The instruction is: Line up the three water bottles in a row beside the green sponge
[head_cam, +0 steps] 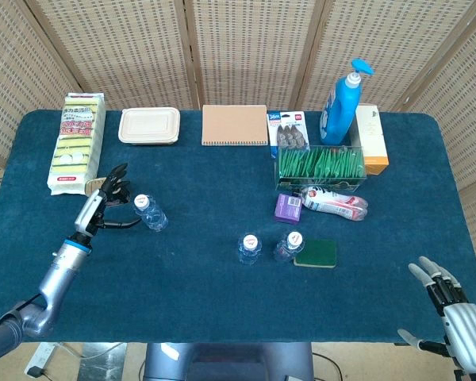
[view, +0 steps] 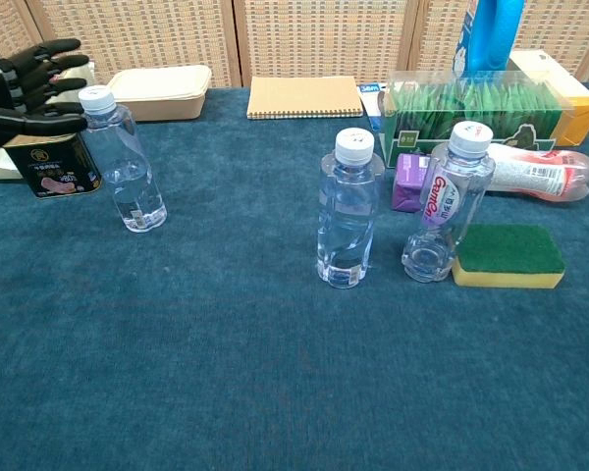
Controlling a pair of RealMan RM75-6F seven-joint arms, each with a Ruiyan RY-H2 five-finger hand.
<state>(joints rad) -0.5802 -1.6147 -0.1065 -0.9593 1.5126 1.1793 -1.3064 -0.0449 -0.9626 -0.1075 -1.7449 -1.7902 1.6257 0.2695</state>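
I see three clear water bottles standing upright on the blue table (head_cam: 222, 317), each white-capped and two of them partly filled with water. The labelled bottle (view: 444, 201) touches the green sponge (view: 508, 255); the middle bottle (view: 347, 208) stands just beside it. The far bottle (view: 122, 159) stands well apart to the left, near a dark tin (view: 51, 160). My left hand (view: 25, 80) hovers beside that bottle's cap, fingers spread, holding nothing. My right hand (head_cam: 458, 311) sits at the table's near right edge, fingers apart and empty. A clear box (view: 476, 108) holds green packets, and a beige lidded container (head_cam: 149, 125) is closed.
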